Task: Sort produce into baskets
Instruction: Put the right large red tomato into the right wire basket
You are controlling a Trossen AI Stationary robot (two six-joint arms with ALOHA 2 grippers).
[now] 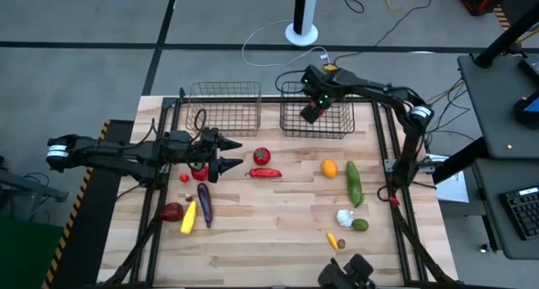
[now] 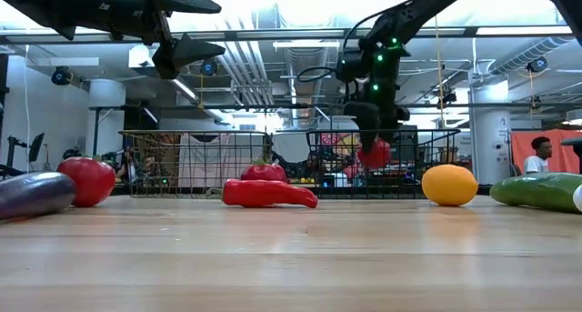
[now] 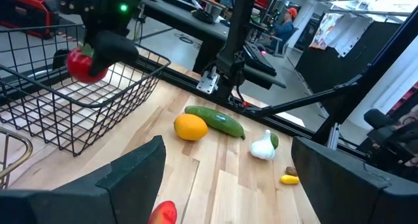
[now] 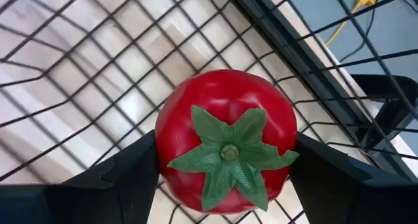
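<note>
Two baskets [image 1: 224, 109]; right gripper [image 4: 222, 168] clamping one tomato [image 4: 225, 140], left gripper [image 1: 227, 153] wide.

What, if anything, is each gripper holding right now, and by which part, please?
The right gripper holds a red tomato by its sides, over the dark basket. The left gripper holds nothing.

Two baskets [image 1: 224, 109] side by side at table's [image 1: 269, 238] far edge, produce [image 1: 337, 192] scattered before them
</note>
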